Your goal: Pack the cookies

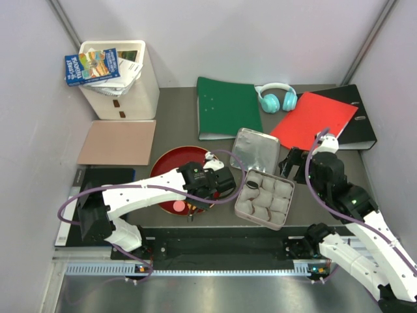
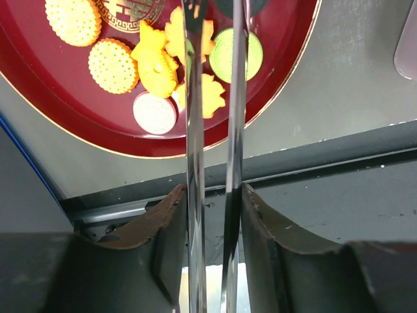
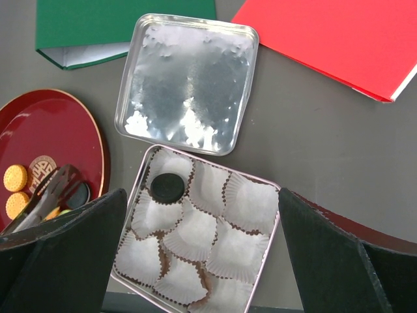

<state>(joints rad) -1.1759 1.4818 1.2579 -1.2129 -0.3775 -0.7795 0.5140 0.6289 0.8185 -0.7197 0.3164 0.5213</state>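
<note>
Though unseen from left wrist, black cookie in tin.

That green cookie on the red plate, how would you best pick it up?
Probably by its rim, from straight above: the green cookie lies flat on the red plate, so only its thin scalloped edge offers opposite sides for the tongs to pinch.

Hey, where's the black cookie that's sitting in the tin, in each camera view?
Top external: black cookie right of centre, in the far-left cup of the tin.
Left wrist: not in it.
Right wrist: black cookie lower centre-left, in the top-left cup of the tin.
Shared landmark: the red plate, seen in all three views.
</note>
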